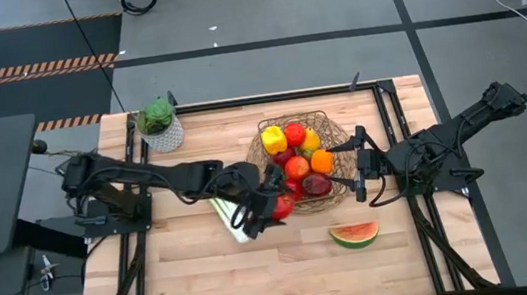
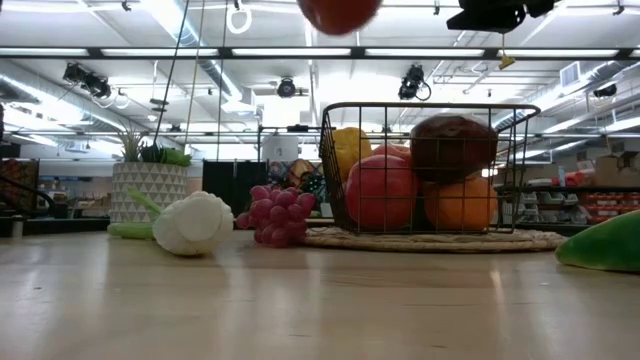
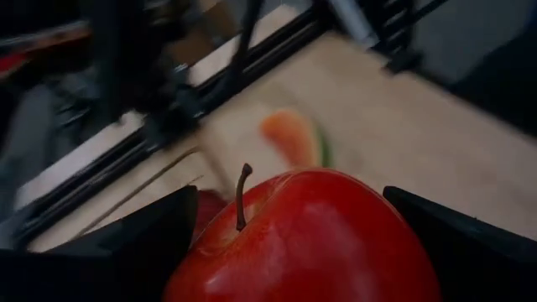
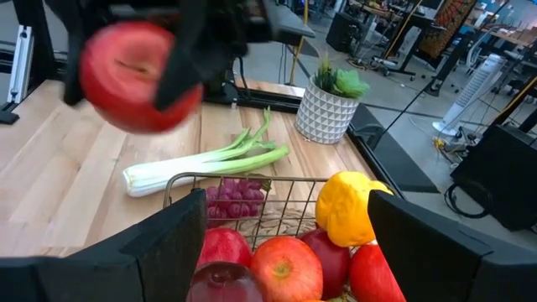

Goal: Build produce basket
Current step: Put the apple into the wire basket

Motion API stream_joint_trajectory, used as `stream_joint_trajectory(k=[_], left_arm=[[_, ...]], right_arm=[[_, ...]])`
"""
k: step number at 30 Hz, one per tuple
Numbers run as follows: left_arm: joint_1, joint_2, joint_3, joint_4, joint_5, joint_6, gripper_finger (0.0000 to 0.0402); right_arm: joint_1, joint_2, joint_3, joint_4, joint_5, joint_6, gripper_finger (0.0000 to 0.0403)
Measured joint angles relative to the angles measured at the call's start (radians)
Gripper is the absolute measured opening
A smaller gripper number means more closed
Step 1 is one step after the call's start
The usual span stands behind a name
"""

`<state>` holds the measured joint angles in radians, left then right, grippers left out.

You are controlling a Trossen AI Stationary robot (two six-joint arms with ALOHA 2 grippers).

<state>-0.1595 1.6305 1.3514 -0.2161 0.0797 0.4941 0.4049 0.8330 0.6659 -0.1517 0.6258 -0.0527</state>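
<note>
Apple [image 3: 306,239]: round, smooth, stiff, probably light; glossy skin may slip, so grip across its widest part, stem up.
Left gripper [image 1: 273,207]: jaws spread wide on the apple's sides, holding it above the table beside the basket's near-left rim.
Leek [image 1: 227,217]: flat on the table below the left arm, outside the basket.
Basket [image 1: 340,144]: mid-table, already holding fruit and a pepper [image 1: 274,138].
Right gripper [image 4: 285,252]: wide open, empty, hovering at the basket's right edge.
Watermelon [image 1: 355,234]: on the table, apart, nearer than the basket.
</note>
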Motion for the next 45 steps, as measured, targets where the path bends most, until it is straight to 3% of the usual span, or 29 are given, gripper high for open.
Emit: stream_joint_trajectory(k=[6, 9, 25, 45], left_arm=[[0.031, 0.053, 0.0, 0.023, -0.217, 0.017, 0.0378], [0.05, 0.072, 0.0, 0.029, -0.276, 0.016, 0.0378], [0.117, 0.103, 0.0, 0.159, -0.274, -0.156, 0.0378], [0.141, 0.189, 0.0, 0.137, -0.297, -0.223, 0.0391]], right_arm=[[0.0, 0.0, 0.0, -0.003, 0.0, -0.001, 0.0334], [0.0, 0.0, 0.0, -0.002, 0.0, -0.002, 0.0334], [0.0, 0.0, 0.0, 0.0, 0.001, -0.002, 0.0334], [0.0, 0.0, 0.0, 0.004, 0.001, -0.002, 0.0334]])
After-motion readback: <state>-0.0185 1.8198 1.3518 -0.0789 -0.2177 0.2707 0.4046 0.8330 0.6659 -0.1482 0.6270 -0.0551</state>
